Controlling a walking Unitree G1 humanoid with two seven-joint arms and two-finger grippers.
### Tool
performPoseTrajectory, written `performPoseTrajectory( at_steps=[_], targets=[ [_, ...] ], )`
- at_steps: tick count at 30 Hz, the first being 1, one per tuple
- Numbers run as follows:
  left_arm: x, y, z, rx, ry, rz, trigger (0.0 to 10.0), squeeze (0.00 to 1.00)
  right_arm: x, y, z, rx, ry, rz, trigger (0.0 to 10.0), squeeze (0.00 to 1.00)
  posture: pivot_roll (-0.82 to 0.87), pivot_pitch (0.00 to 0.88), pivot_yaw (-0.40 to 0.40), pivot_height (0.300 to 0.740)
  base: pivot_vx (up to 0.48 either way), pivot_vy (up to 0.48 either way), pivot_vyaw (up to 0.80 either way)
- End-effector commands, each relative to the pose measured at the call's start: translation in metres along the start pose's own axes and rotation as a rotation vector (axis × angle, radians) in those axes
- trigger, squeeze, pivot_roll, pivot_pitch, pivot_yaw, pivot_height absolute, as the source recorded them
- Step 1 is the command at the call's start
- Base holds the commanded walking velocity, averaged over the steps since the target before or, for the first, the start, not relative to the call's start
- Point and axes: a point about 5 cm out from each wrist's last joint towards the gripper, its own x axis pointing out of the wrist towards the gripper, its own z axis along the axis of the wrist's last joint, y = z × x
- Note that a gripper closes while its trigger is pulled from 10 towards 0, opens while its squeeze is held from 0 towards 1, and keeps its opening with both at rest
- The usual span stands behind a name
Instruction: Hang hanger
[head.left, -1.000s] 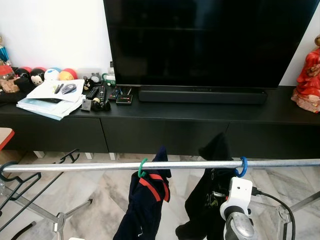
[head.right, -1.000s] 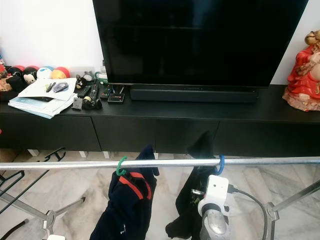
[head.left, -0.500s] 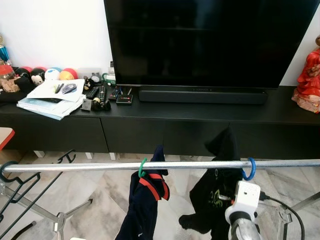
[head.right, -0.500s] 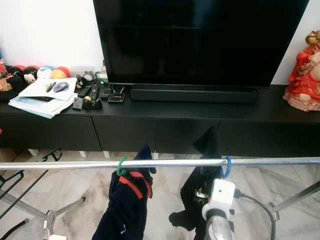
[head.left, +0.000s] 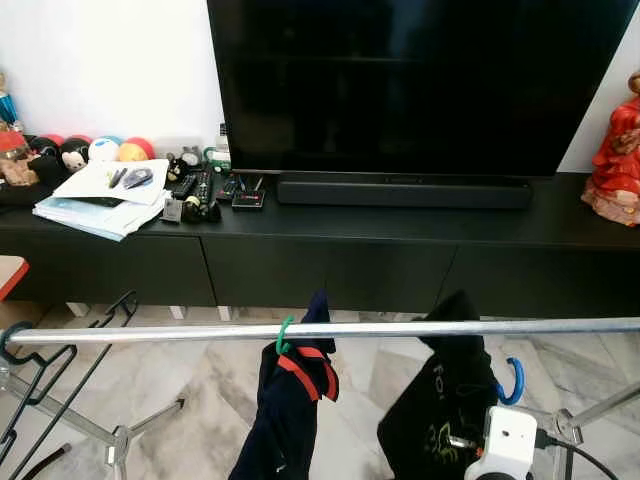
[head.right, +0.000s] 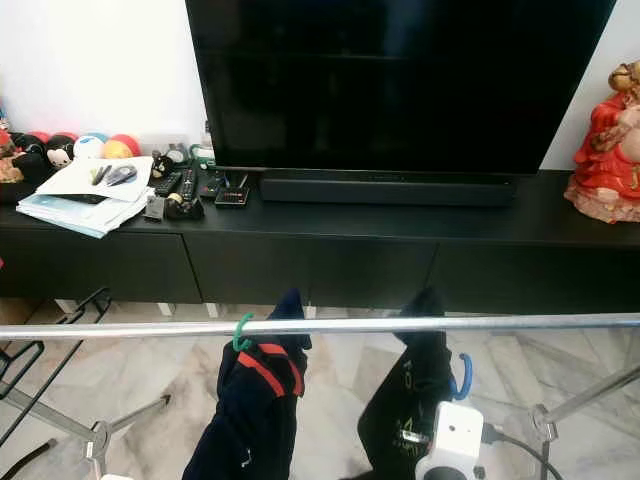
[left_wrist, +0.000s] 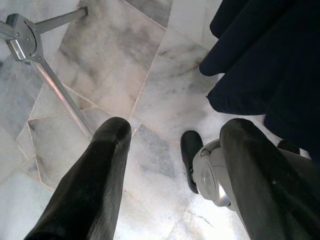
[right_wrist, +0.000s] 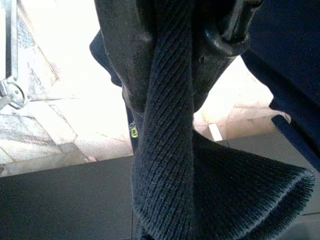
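Beneath the rail (head.left: 400, 329), at five o'clock, the blue hanger hook (head.left: 513, 381) has dropped off, right gripper (right_wrist: 170, 75) clamping its black garment (head.left: 440, 410), rehanging needed

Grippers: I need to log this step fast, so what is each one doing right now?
Left gripper: open, holding nothing, above the marble floor.
Right gripper: shut on the black garment with the blue hanger, below the rail.

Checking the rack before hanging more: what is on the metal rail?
A green hanger with a navy garment hangs on the rail. The blue hanger's hook is below it, unhooked.
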Motion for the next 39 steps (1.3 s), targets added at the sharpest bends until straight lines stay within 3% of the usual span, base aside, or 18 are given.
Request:
performPoseTrajectory(
  at_steps=[1,14,15,16,17,26,39],
  targets=[
    [-0.001,-0.002,-0.003,0.006,0.007,-0.006,10.0,0.0,0.001,0.0,0.006,-0.018,-0.025,0.009,0.0,0.0,0.05,0.0,-0.003,0.74,0.0,0.0,0.0],
    [-0.002,0.003,-0.003,-0.05,-0.004,0.032,10.0,0.0,0.003,0.0,-0.008,0.013,0.038,0.017,0.0,0.0,0.05,0.008,0.0,0.74,0.0,0.0,0.0],
    [-0.002,0.005,-0.004,-0.069,-0.002,0.046,10.0,0.0,0.003,0.002,-0.01,0.019,0.05,0.033,4.4,0.0,0.05,0.01,0.002,0.74,0.0,0.0,0.0],
    [-0.002,0.005,-0.004,-0.069,-0.002,0.046,10.0,0.0,0.003,0.002,-0.01,0.019,0.05,0.033,4.4,0.0,0.05,0.01,0.002,0.74,0.0,0.0,0.0],
    [-0.002,0.007,-0.004,-0.092,0.001,0.061,10.0,0.0,0.005,0.003,-0.013,0.017,0.058,0.042,10.0,0.0,0.05,0.01,0.002,0.74,0.0,0.0,0.0],
    [-0.004,0.015,-0.006,-0.138,0.01,0.093,10.0,0.0,0.011,0.004,-0.009,0.016,0.038,0.057,10.0,0.0,0.06,0.024,0.006,0.74,0.0,0.0,0.0],
    [-0.005,0.016,-0.01,-0.143,0.031,0.094,10.0,0.0,0.015,0.004,-0.007,0.015,0.023,0.062,10.0,0.0,0.06,0.028,0.011,0.74,0.0,0.0,0.0]
  ],
)
